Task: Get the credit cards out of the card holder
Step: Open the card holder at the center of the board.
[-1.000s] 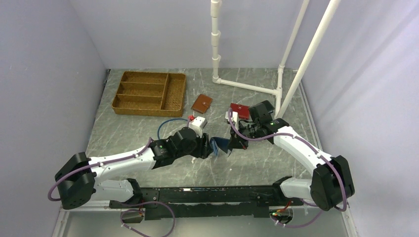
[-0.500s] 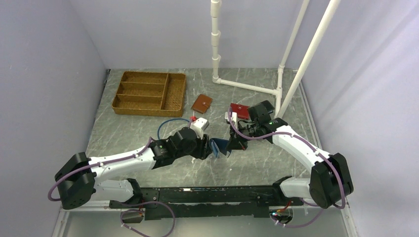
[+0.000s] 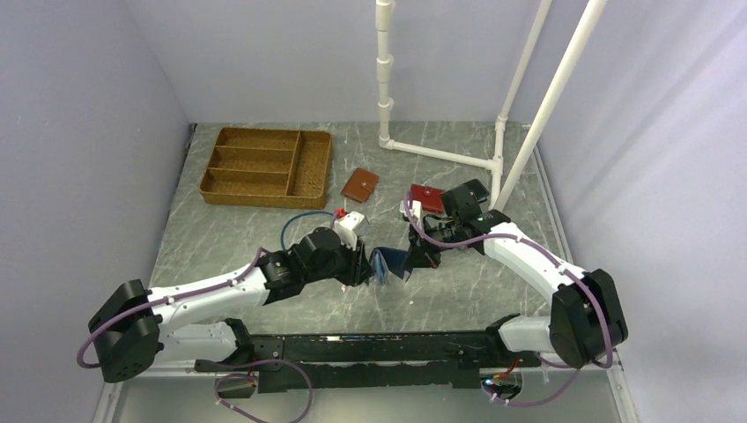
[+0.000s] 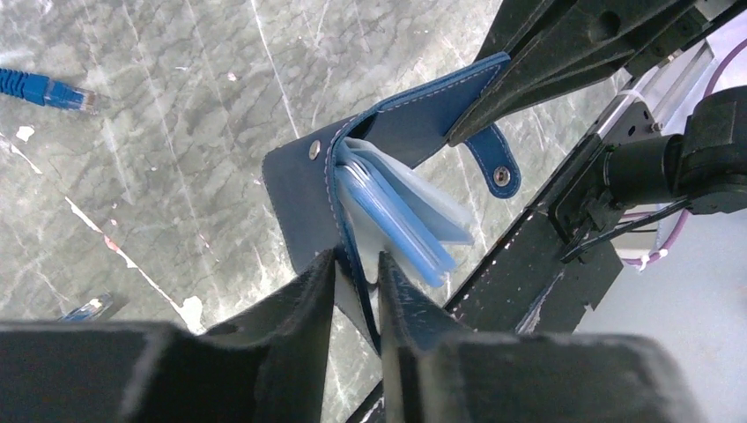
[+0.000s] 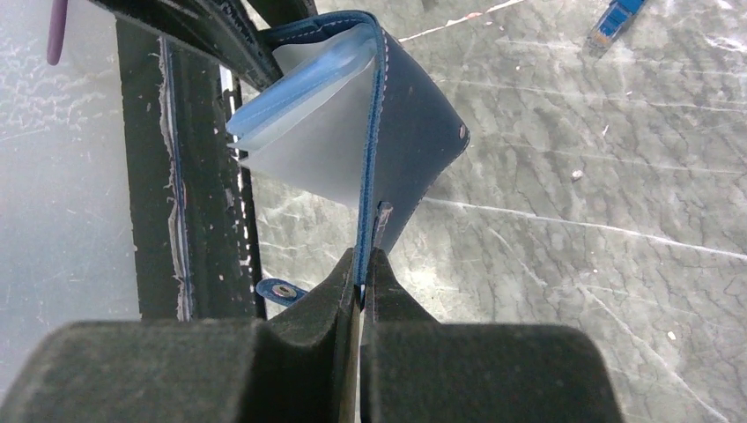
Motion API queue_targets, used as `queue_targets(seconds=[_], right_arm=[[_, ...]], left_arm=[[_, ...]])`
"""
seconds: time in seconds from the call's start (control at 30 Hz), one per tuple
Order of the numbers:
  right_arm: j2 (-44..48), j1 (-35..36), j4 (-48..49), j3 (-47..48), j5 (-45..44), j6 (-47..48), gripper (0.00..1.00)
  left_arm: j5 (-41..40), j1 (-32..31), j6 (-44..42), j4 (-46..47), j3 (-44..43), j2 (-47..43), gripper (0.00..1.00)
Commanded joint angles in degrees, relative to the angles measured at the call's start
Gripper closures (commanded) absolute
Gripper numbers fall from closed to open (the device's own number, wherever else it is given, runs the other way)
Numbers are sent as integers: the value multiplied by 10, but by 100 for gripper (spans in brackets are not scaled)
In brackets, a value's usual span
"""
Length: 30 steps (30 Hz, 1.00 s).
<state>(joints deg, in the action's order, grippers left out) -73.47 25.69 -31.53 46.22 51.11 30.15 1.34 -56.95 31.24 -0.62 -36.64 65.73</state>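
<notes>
Holder (image 3: 388,263) held spread open at mid-frame: your left jaws are closing on one flap, right jaws clamp the other. Sleeves (image 4: 401,220) fanned out, no cards out yet; all pulling left.

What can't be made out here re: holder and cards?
- Cards: count and print unreadable; both wrist views show only stacked sleeves edge-on in the holder.
- Top view: holder too small, squeezed between left fingers and right fingers.
- Red wallet: top view, partly covered by right arm.
</notes>
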Motion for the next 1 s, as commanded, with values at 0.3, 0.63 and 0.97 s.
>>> queue_targets(seconds=[0.3, 0.63, 0.97], right_arm=[[-33, 9, 2, 23, -4, -3, 100], [-59, 9, -1, 29, -37, -8, 90], [-67, 17, -9, 30, -55, 9, 64]], left_arm=[[120, 41, 39, 49, 2, 39, 100], [356, 112, 206, 150, 11, 122, 100], [469, 138, 311, 182, -2, 234, 100]])
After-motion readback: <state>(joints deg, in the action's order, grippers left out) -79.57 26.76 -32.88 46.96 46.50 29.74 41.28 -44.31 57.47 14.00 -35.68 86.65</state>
